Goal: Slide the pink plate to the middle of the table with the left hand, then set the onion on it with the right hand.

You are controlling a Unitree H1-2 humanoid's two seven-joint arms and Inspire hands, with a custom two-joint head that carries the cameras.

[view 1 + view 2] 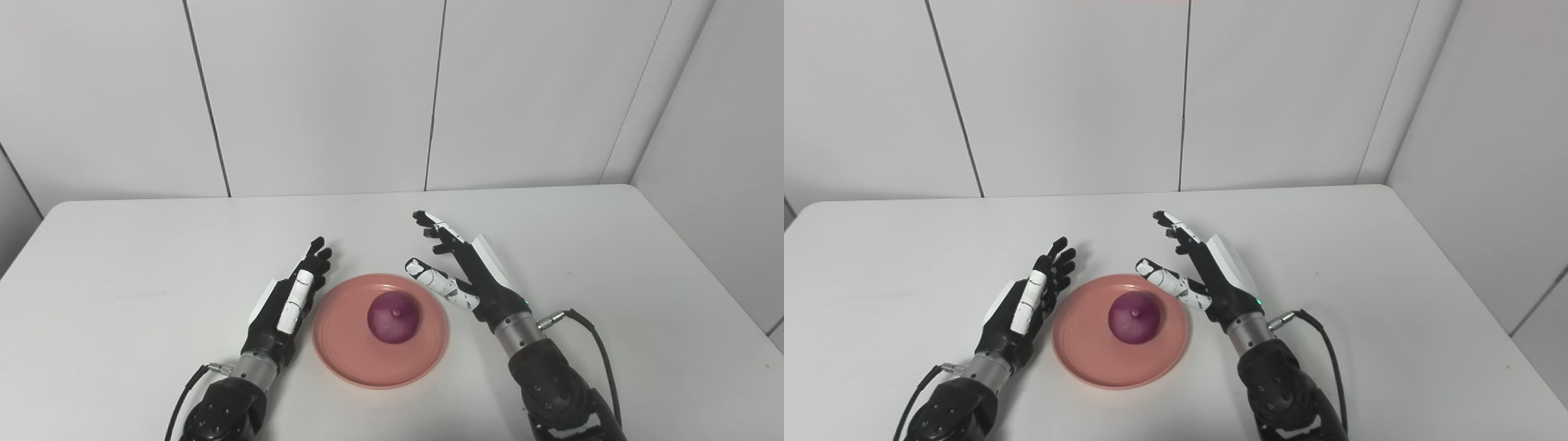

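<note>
The pink plate (343,343) lies on the white table (122,275) near its middle, toward the front. A purple onion (394,316) sits on the plate, slightly right of its centre. My left hand (294,294) is open and empty, flat just left of the plate's rim, fingers pointing away. My right hand (459,269) is open and empty just right of the plate, fingers spread, thumb reaching over the plate's right rim close to the onion without touching it. The same layout shows in the right eye view: plate (1084,343), onion (1134,318), left hand (1029,300), right hand (1200,269).
White wall panels (318,92) stand behind the table's back edge. A black cable (588,334) runs from my right wrist over the table. The table's right edge (704,269) lies next to a side wall.
</note>
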